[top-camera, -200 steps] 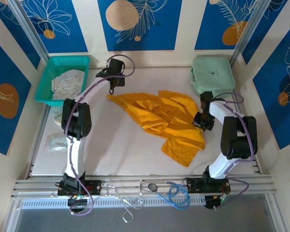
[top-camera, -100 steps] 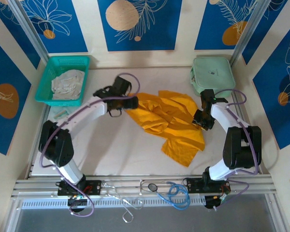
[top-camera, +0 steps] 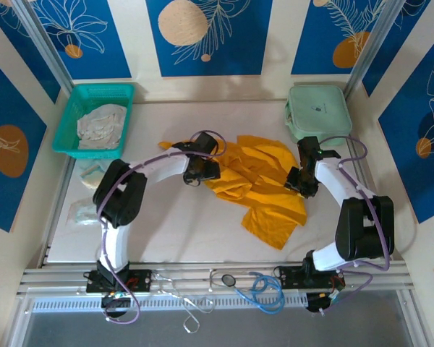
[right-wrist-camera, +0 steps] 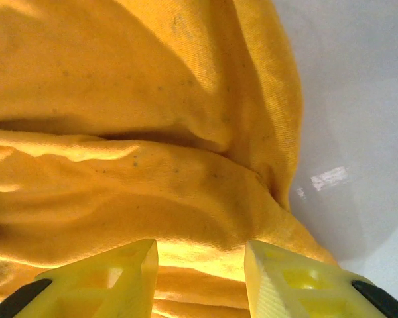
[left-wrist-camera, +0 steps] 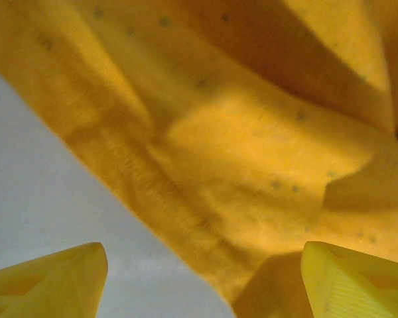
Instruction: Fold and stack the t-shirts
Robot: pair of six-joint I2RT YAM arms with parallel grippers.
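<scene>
The mustard-orange t-shirt lies crumpled on the desk. Its collar and sleeves cannot be made out among the folds, and both wrist views show only part of it. The left gripper covers the shirt's left edge. Its jaws stand wide, one over bare desk and one over cloth, with the hem running between them. The right gripper sits at the shirt's right edge, jaws narrowly parted over a fold. Far left of the shirt, a teal basket partly hides a pale cloth garment. Beyond the shirt's right side stands a mint-green case. The desk is white, and blue leaf-print panels line the walls.
</scene>
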